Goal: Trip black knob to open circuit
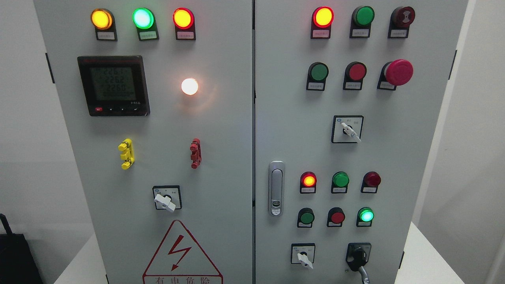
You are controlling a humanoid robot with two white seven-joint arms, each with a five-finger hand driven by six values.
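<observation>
1. You face a big grey cabinet [221, 157], with its lights and switches all set on the doors so you can reach them.
2. The black knob [358, 255] sits low on the right door.
3. No hand shows, so you cannot tell its fingers.

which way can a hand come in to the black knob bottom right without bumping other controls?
Bare panel lies right of the black knob, out to the cabinet edge, and the white tabletop beyond. Left is tight: a white-handled selector sits beside it. Above is crowded: lit green button, red button. No hand in view.
</observation>
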